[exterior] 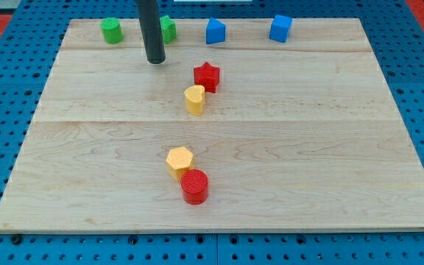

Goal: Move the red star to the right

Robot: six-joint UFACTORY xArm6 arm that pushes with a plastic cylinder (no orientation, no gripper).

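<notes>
Upper centre of frame: rod's tip sits left of, apart from, red star; yellow block touches star. No pincer fitted, so no open/closed state to tell.

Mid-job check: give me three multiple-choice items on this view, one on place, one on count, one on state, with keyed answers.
1. My tip lies where relative to the red star?
A. view's upper left
B. view's lower right
C. directly below

2. How many blue blocks show?
A. one
B. two
C. four

3. The red star and the yellow block below it are:
A. stacked
B. far apart
C. close together, possibly touching

Answers: 1 A, the rod ends left of and above the star. 2 B, two sit along the top edge. 3 C, they sit corner to corner.
</notes>
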